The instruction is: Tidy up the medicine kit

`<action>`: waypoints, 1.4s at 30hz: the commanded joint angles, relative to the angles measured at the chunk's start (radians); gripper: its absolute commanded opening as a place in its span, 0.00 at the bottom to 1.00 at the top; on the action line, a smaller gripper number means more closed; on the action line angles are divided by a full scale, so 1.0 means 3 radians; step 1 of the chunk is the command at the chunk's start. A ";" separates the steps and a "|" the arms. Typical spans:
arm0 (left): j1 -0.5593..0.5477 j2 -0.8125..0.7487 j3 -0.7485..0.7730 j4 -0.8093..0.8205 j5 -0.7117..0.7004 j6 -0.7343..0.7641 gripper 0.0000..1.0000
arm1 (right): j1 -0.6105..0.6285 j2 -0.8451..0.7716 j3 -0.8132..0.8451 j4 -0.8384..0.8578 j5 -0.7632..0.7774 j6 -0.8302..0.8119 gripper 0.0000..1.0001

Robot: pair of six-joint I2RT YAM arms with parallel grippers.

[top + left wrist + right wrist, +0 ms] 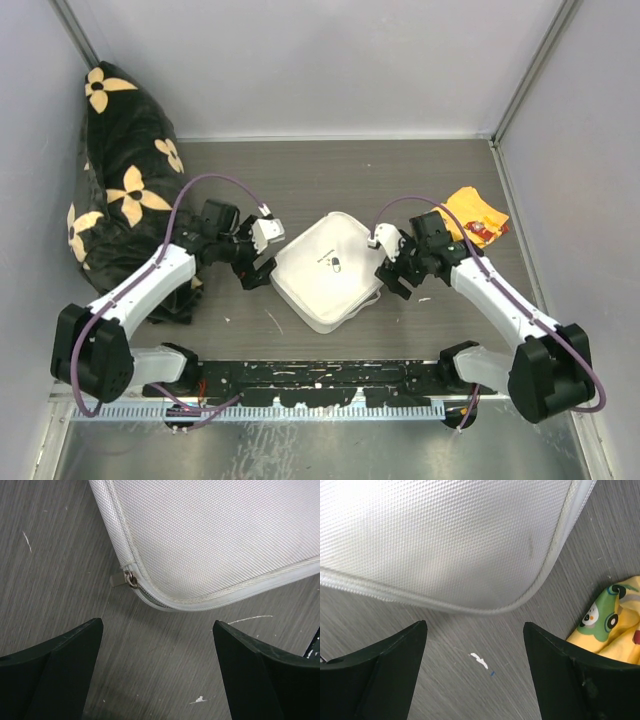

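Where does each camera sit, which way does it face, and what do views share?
Top external: above and behind the arms, facing down; both arms show, left end effector and right end effector flanking the medicine kit.
Left wrist: on the left arm, facing down past its open fingers at the kit's zipper pull.
Right wrist: on the right arm, facing down past its open fingers at a kit corner and yellow cloth.
Shared: all three show the kit.

The pale grey-white rounded-rectangle medicine kit (220, 535) has a finely woven, faintly glossy fabric skin with smooth piped edging and a small metal zip ring (132, 579). The grey-brown tabletop (55, 580) shows matt wood grain with white scuffs; the yellow printed cloth (615, 630) looks soft.
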 commanded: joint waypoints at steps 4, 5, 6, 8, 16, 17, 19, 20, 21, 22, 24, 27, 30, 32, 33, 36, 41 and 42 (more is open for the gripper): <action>-0.0084 0.0485 0.0123 0.0170 0.0023 0.0194 0.89 | -0.0004 0.0438 0.0374 0.0497 0.0047 0.0392 0.78; -0.0098 0.0521 0.0122 0.0166 0.0080 0.0188 0.88 | -0.0007 0.0496 0.0421 0.0543 0.0045 0.0430 0.77; -0.0117 0.0543 0.0113 0.0159 0.0146 0.0175 0.86 | -0.0004 0.0555 0.0479 0.0592 0.0043 0.0476 0.77; -0.0169 0.0543 0.0093 0.0154 0.0303 0.0132 0.82 | -0.0004 0.0699 0.0626 0.0679 0.0042 0.0551 0.76; -0.0629 0.0413 -0.0018 0.0200 0.0639 -0.0044 0.77 | -0.0003 0.1770 0.1686 0.0868 0.0203 0.0769 0.75; -0.0727 0.0409 -0.0024 0.0206 0.0674 -0.0061 0.77 | -0.0006 0.1916 0.1839 0.0877 0.0237 0.0801 0.75; -0.0883 0.0399 -0.0024 0.0229 0.0712 -0.0070 0.77 | -0.0024 0.2130 0.2105 0.0900 0.0290 0.0830 0.75; -0.0977 0.0398 -0.0021 0.0257 0.0710 -0.0065 0.77 | -0.0041 0.2211 0.2212 0.0903 0.0285 0.0842 0.76; -0.1060 0.0389 -0.0016 0.0288 0.0704 -0.0043 0.77 | -0.0060 0.2267 0.2315 0.0905 0.0286 0.0859 0.76; -0.1150 0.0384 -0.0008 0.0322 0.0681 -0.0023 0.78 | -0.0083 0.2304 0.2388 0.0891 0.0280 0.0868 0.76; -0.1303 0.0372 0.0029 0.0378 0.0647 0.0032 0.79 | -0.0144 0.2309 0.2485 0.0872 0.0279 0.0831 0.76; -0.1452 0.0332 0.0121 0.0323 0.0625 0.0219 0.80 | -0.0251 0.2187 0.2474 0.0837 0.0274 0.0745 0.78; -0.1472 0.0143 0.0188 0.0174 0.0462 0.0348 0.83 | -0.0392 0.1919 0.2321 0.0747 0.0196 0.0693 0.79; -0.1460 -0.0067 0.0213 0.0128 0.0167 0.0360 0.86 | -0.0459 0.1681 0.2120 0.0700 0.0124 0.0632 0.79; -0.1446 -0.0155 0.0210 0.0158 -0.0018 0.0324 0.87 | -0.0465 0.1545 0.1989 0.0671 0.0090 0.0576 0.79; -0.1266 -0.0334 0.0216 0.0359 -0.0338 0.0120 0.92 | -0.0465 0.1147 0.1578 0.0561 -0.0040 0.0427 0.80; -0.0767 -0.0183 0.0494 0.0666 -0.0447 -0.0418 0.98 | -0.0464 0.0540 0.1053 0.0221 -0.0365 0.0183 0.81; -0.0666 -0.0094 0.0582 0.0694 -0.0444 -0.0537 0.98 | -0.0458 0.0440 0.0953 0.0153 -0.0443 0.0129 0.81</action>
